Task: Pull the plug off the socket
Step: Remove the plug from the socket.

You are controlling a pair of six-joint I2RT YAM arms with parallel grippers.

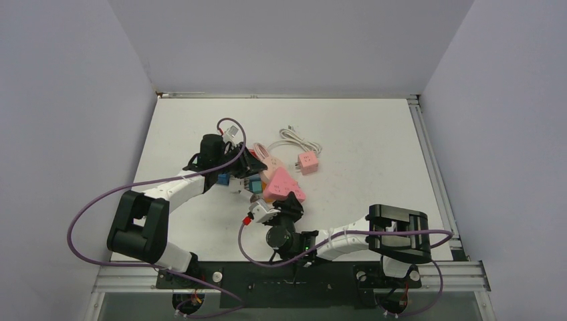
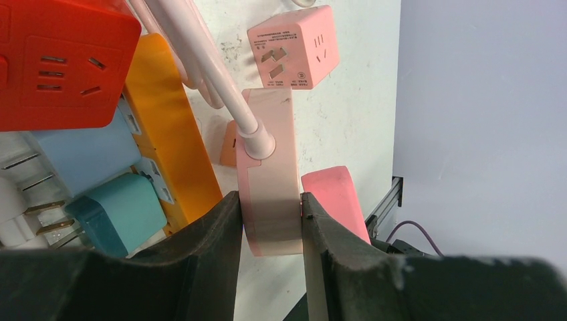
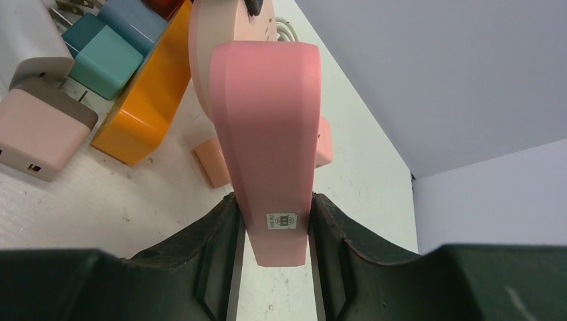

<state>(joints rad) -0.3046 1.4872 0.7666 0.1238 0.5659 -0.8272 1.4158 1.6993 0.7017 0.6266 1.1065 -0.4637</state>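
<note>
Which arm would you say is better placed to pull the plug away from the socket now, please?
Right, probably. The right gripper is shut on the darker pink plug while the left gripper braces the pale corded socket, so it can draw back toward its base.

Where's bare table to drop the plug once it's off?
Free: table's right half, from the pink cube adapter to the right rail; also the far strip beyond the white cable. Crowded: centre-left, adapters packed around the left gripper and right gripper.
</note>
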